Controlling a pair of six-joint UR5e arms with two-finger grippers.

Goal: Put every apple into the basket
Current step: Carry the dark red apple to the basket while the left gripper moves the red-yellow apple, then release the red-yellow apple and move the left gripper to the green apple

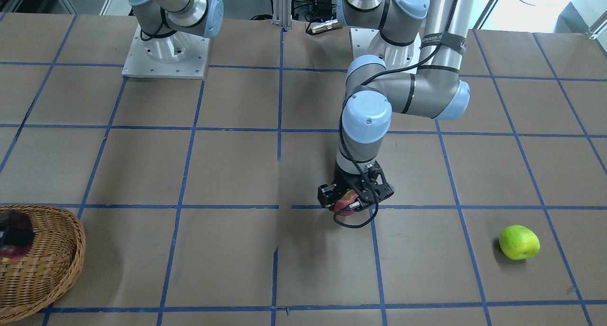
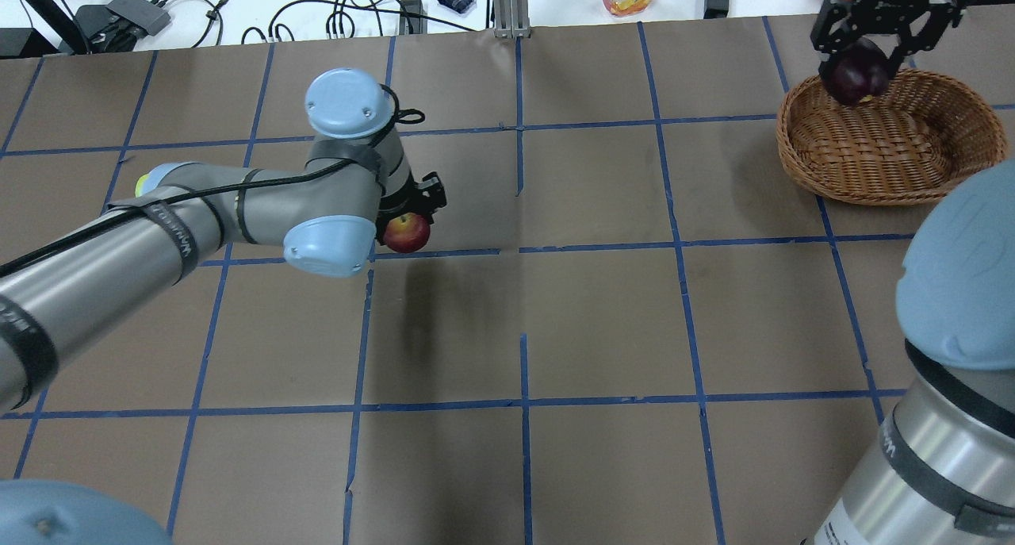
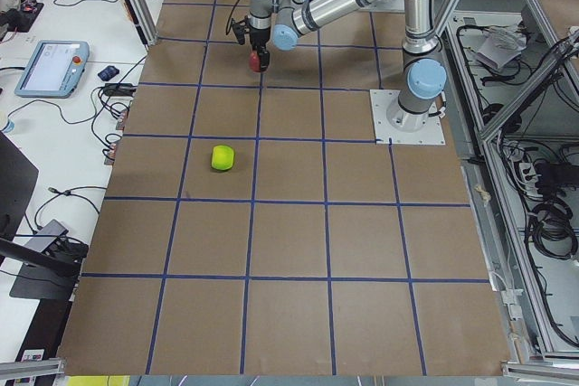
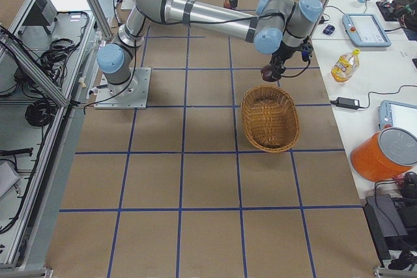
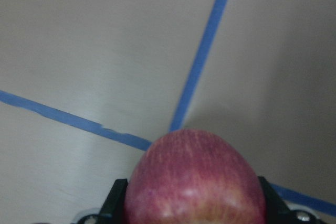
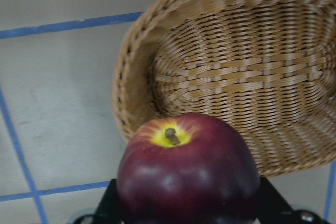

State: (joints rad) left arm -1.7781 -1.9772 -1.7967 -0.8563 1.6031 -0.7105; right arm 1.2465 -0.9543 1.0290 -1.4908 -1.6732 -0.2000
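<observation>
Maroon apple [image 6: 188, 171] is pinched tight in the right gripper [image 2: 863, 57], over the edge of the basket [image 2: 872, 156]; its middle lies just ahead.

You see a glossy, smooth-skinned maroon apple [image 6: 188, 174], a rough woven wicker basket [image 6: 236, 72], and matt brown paper covering the tabletop [image 6: 63, 108].

Basket [image 1: 52, 264] cut by front view's left edge; green apple [image 2: 142, 185] mostly behind left arm [image 2: 198, 220] in top view.
</observation>
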